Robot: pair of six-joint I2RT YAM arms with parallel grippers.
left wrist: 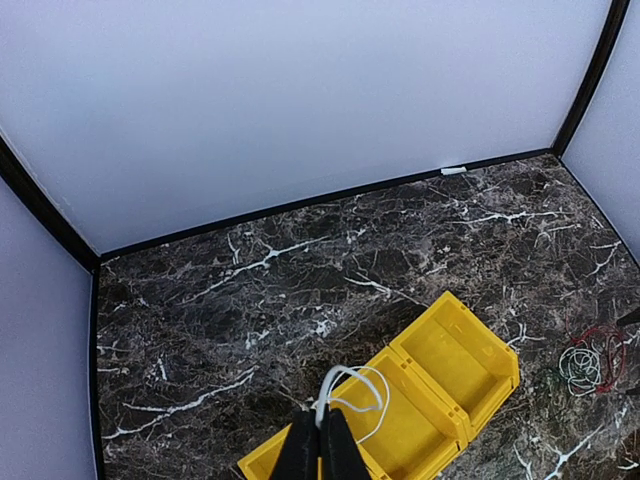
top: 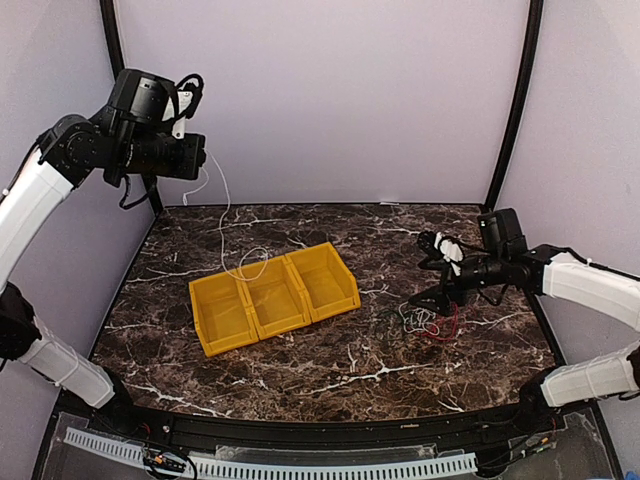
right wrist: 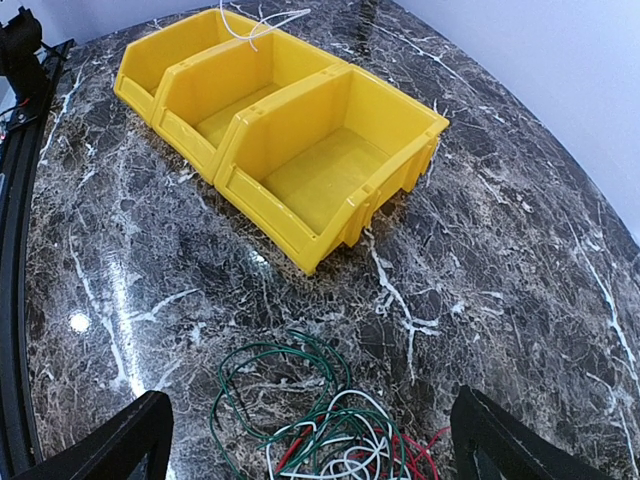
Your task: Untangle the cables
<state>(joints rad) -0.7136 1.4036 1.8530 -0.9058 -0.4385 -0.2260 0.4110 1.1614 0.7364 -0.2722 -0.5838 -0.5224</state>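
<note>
Left hand (top: 200, 157): pinched fully shut on the white cable (top: 222, 205), raised high, above and to the left of the yellow bins (top: 335, 310). From that grip, a long slack line down to the bins, ending in a loop over the middle compartment, near its far rim. Right hand (top: 432, 298): spread as wide as it goes, gripping nothing, low over the tangle (top: 430, 322) just to the right of the bins. Tangle: flat on the marble surface (top: 300, 385), a loose knot of green, white and red strands, well apart from the lifted cable's loop. Cannot tell whether a black strand hides among them, nor whether the white strands there join the lifted cable.

Likely troubles from here:
- Could snag the hanging loop on a rim or divider of the bins on a further lift, and so drag or tip them.
- Could lose the thin cable from so narrow a pinch under any sudden tug.
- Could close on several strands at once, since the colours overlap closely under the open fingers; would then tighten the knot on pulling, not free it.
- Could scrape the fingertips on the surface by dropping too low beside the bins.

No brand, label or readable writing anywhere: none on the bins, none on the cables, none on either hand.
</note>
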